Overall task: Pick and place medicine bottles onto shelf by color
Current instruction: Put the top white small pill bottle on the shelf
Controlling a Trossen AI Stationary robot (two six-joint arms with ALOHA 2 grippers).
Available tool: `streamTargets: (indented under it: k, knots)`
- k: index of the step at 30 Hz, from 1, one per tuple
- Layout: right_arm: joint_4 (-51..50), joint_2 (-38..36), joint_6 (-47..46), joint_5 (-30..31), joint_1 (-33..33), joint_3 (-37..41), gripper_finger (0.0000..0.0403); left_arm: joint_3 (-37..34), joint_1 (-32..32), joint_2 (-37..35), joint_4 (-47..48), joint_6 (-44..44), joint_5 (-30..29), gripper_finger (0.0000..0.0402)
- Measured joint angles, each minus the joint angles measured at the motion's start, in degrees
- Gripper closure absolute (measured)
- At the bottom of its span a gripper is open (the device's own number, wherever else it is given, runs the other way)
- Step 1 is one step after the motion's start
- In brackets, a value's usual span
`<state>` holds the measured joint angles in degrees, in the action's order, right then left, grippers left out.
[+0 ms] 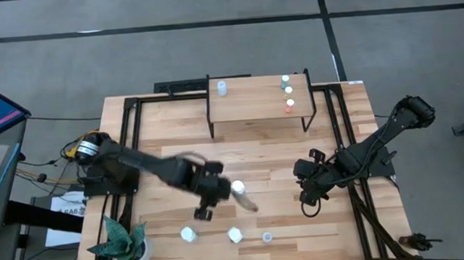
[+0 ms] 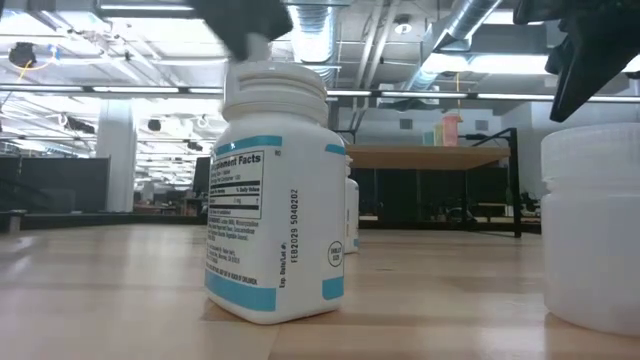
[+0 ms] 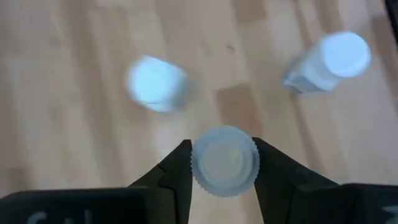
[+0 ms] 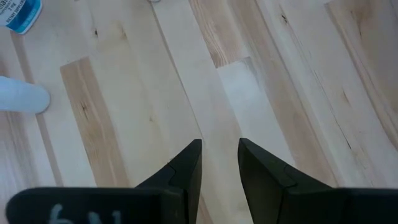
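Observation:
My left gripper [image 1: 203, 212] is over the table's near middle, shut on a small bottle with a pale blue cap [image 3: 224, 163]; in the high view the gripper hides this bottle. A larger white bottle [image 1: 237, 188] stands just to its right. Three more bottles [image 1: 188, 234] [image 1: 235, 235] [image 1: 267, 237] stand near the table's front edge. The light-wood shelf [image 1: 255, 106] at the far side carries one bottle at its left end [image 1: 221, 87] and three at its right end [image 1: 288, 92]. My right gripper [image 1: 307, 196] is a little open and empty over bare wood. My left gripper pinches the bottle's round ribbed cap [image 3: 200, 171] between its two fingers, one on each side. The fingers come from above, pointing down. The cap hides the bottle's body, but the bottle is clear of the table.
A potted plant [image 1: 119, 242] stands at the near left corner. The shelf's black legs [image 1: 210, 123] stand on the table. In the low view a teal-labelled white bottle [image 2: 272, 200] and another white bottle [image 2: 595, 230] stand close to the front edge. There is bare wood between the arms.

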<state>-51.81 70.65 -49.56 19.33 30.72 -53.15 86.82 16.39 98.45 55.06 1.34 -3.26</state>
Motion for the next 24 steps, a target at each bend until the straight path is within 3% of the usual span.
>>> streamTargets:
  k: [7, 13, 21, 24]
  knots:
    - [0.0, 0.0, 0.0, 0.0, 0.0, 0.0, 0.0276, 11.7, -12.1, 0.0, 7.6, -11.1, 1.0, 0.0292]
    - [0.0, 0.0, 0.4, 0.0, 0.0, 0.0, 0.0276, 14.4, -24.7, 0.0, 2.7, -17.2, 2.6, 0.0292]
    - [0.0, 0.0, 0.5, 0.0, 0.0, 0.0, 0.0276, 14.3, -38.9, 2.0, -1.0, -13.3, 4.6, 0.0292]
    - [-0.1, 0.0, 0.6, 0.0, 0.0, 0.0, 0.0276, 14.3, -41.9, 3.6, -2.7, -10.9, 8.4, 0.0294]
